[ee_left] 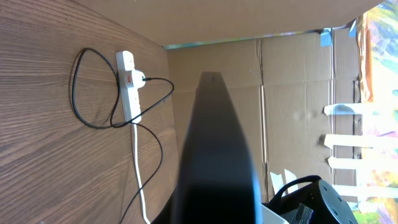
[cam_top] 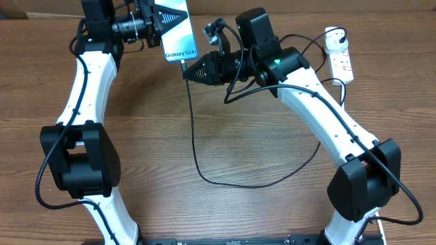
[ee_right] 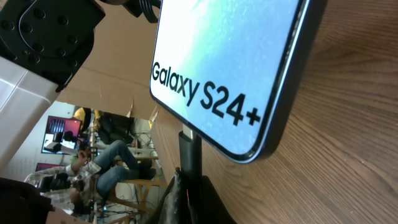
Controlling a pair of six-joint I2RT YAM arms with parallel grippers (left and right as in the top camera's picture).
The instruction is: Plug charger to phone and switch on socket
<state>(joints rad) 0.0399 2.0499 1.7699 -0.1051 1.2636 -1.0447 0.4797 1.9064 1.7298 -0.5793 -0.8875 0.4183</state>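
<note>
My left gripper [cam_top: 158,26] is shut on the phone [cam_top: 177,30] and holds it at the far side of the table, screen up, showing "Galaxy S24+". In the left wrist view the phone [ee_left: 214,155] is a dark, blurred, edge-on shape. My right gripper [cam_top: 191,71] is shut on the charger's black connector [ee_right: 189,155], whose tip meets the phone's bottom edge [ee_right: 230,68]. I cannot tell how far in it sits. The black cable [cam_top: 194,136] loops across the table to the white adapter [cam_top: 334,35], which sits in the socket strip [cam_top: 343,62].
The socket strip with its red switches also shows in the left wrist view [ee_left: 129,87], with its white cord [ee_left: 138,168] trailing off. Cardboard walls [ee_left: 292,74] stand behind the table. The cable loop [cam_top: 259,182] lies between the two arm bases.
</note>
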